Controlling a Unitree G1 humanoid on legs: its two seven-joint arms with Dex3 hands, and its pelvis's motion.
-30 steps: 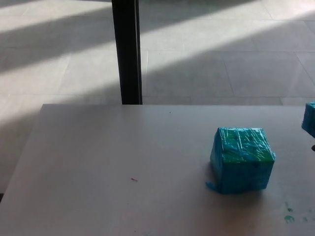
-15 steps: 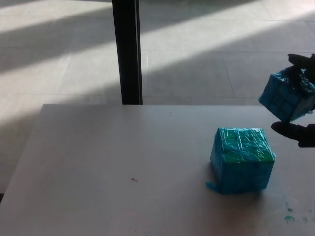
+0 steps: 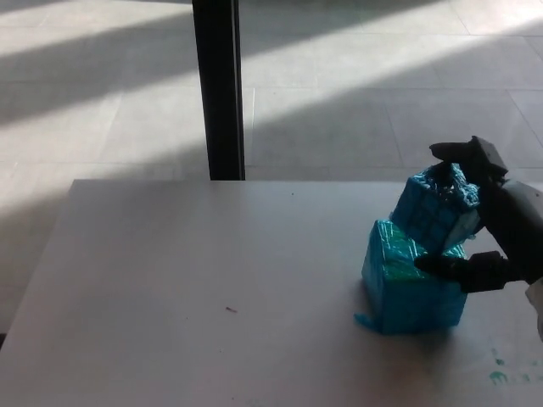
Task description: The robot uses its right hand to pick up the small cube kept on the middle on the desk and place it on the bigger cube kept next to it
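- Gripping the small blue tape-wrapped cube [image 3: 434, 209], the robot's black right hand [image 3: 488, 229] comes in from the right edge, one finger [image 3: 465, 154] hooked over the cube's top and the thumb [image 3: 458, 268] pressed under its lower corner
- Held tilted, the small cube sits just to the hand's left, its lower corner at the top face of the bigger teal tape-wrapped cube [image 3: 414, 280]; whether it rests there or hangs just clear cannot be told
- The bigger cube stands on the pale grey worktop [image 3: 212, 297], directly below and left of the hand, the thumb lying over its upper right edge
- Green paint specks [image 3: 498, 373] mark the worktop below the hand
- A black post [image 3: 219, 89] rises from the tiled floor [image 3: 356, 85] far to the hand's left, beyond the worktop
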